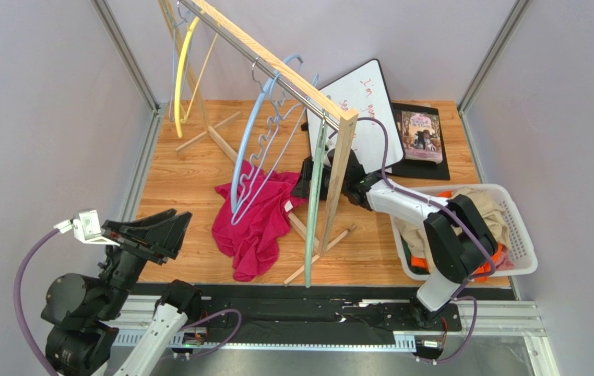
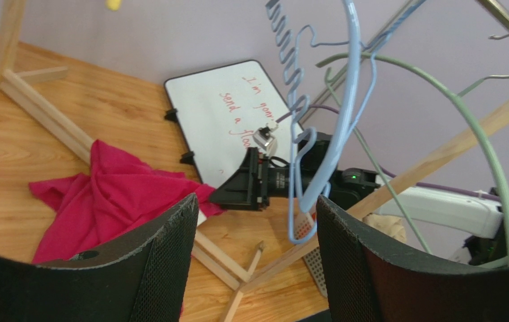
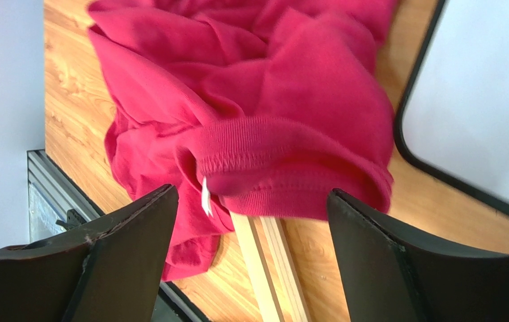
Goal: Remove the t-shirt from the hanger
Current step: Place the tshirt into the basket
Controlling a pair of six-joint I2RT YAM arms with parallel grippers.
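The magenta t-shirt [image 1: 255, 221] lies crumpled on the wooden table, off any hanger; it also shows in the left wrist view [image 2: 102, 201] and the right wrist view [image 3: 264, 100]. A bare light-blue hanger [image 1: 255, 137] hangs from the metal rail [image 1: 277, 66] just above the shirt, and a bare pale-green hanger [image 1: 316, 196] hangs beside it. My right gripper [image 1: 308, 178] is open and empty, just right of the shirt's collar [image 3: 284, 181]. My left gripper [image 1: 168, 231] is open and empty, raised at the near left, apart from the shirt.
The rack's wooden feet [image 1: 320, 251] cross the table under the shirt. A whiteboard [image 1: 363, 113] and a book [image 1: 421, 137] lie at the back right. A white laundry basket [image 1: 520, 235] of clothes stands on the right. A yellow hanger [image 1: 182, 70] hangs far back.
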